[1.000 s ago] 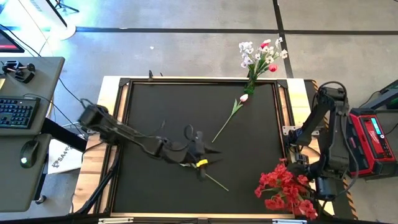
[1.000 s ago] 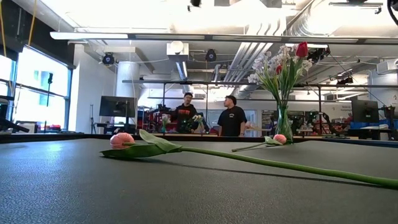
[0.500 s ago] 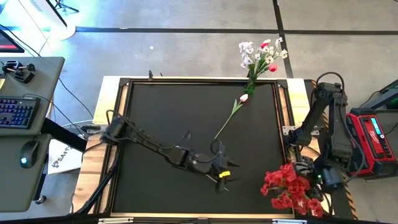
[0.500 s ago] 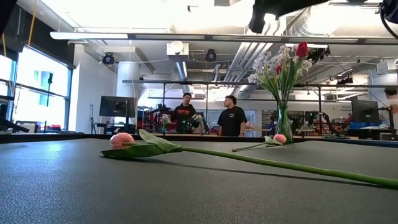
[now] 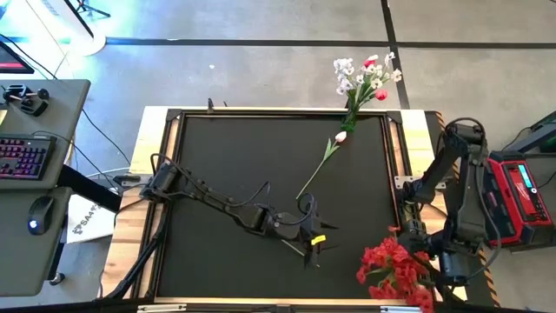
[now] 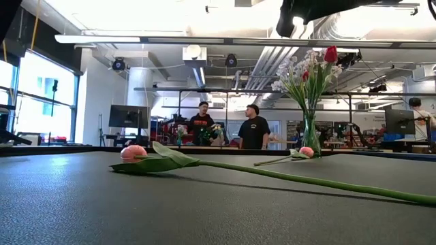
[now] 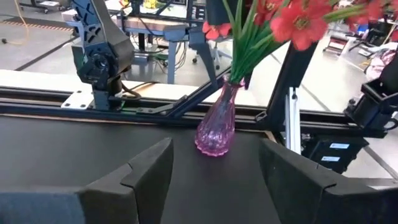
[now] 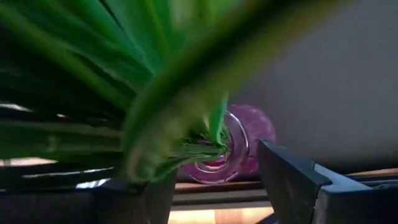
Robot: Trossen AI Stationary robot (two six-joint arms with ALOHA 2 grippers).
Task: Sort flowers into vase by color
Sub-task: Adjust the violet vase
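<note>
My left gripper [image 5: 311, 248] [image 7: 214, 180] hovers open over the mat near the table's near right. It faces the pink glass vase [image 7: 216, 127] of red flowers [image 5: 395, 269] at the near right corner. A pink tulip [image 6: 134, 153] lies flat on the mat with its stem [image 5: 294, 247] partly under the left arm. A second tulip [image 5: 340, 136] lies near the far edge. A clear vase [image 6: 311, 136] there holds white-lavender sprigs and tulips [image 5: 365, 78]. My right gripper [image 8: 211, 193] is open just above the pink vase's mouth [image 8: 239, 146], among green stems. My right gripper stands open over the vase mouth, pointing down. A blurred green stem [image 8: 161, 118] runs close past one finger [image 8: 134, 196]; whether it touches that finger I cannot tell. My left gripper touches nothing.
The black mat [image 5: 226, 156] lies inside a wooden frame [image 5: 156, 122]. A desk with keyboard and mouse [image 5: 26, 165] stands left of the table. A red case [image 5: 521, 196] sits to the right. Two people [image 6: 228, 129] stand far off in the room.
My left arm has stretched toward the table's near right corner, away from the near tulip, which has stayed in place. My right arm has shifted over the pink vase, and the red bunch has swayed with it.
</note>
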